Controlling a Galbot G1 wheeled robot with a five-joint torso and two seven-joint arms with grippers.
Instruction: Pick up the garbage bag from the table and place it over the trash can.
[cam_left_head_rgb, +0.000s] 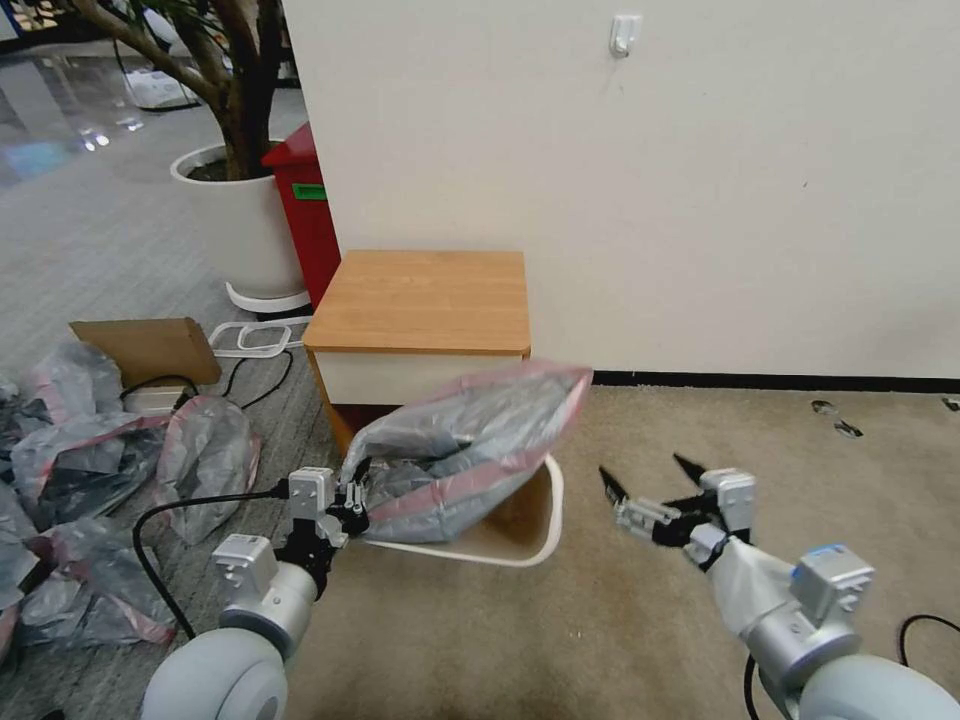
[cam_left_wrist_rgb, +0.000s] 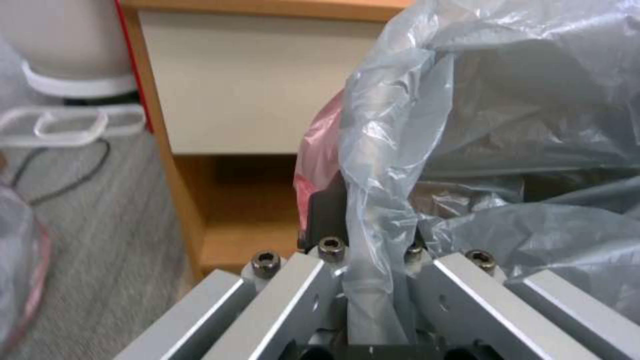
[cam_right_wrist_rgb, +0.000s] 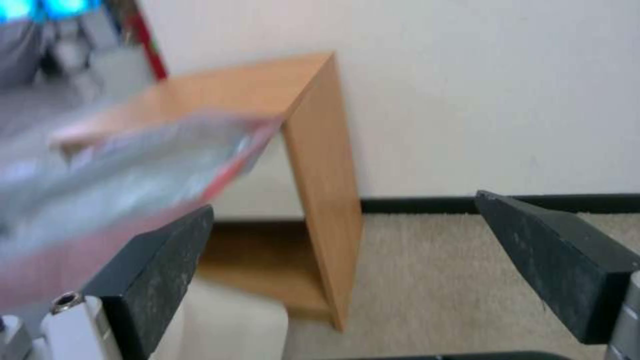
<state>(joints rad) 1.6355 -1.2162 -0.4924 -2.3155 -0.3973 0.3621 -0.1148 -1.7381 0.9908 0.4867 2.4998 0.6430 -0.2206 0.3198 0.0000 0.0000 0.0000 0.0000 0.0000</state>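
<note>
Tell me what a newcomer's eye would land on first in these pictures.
First, the thin translucent grey garbage bag with a pink-red rim, billowing over the small cream-beige plastic trash can on the carpet. The left gripper pinches the bag's near edge, while the right gripper hangs open to the bag's right. Behind stands the orange-brown wooden table, against the white wall.
</note>
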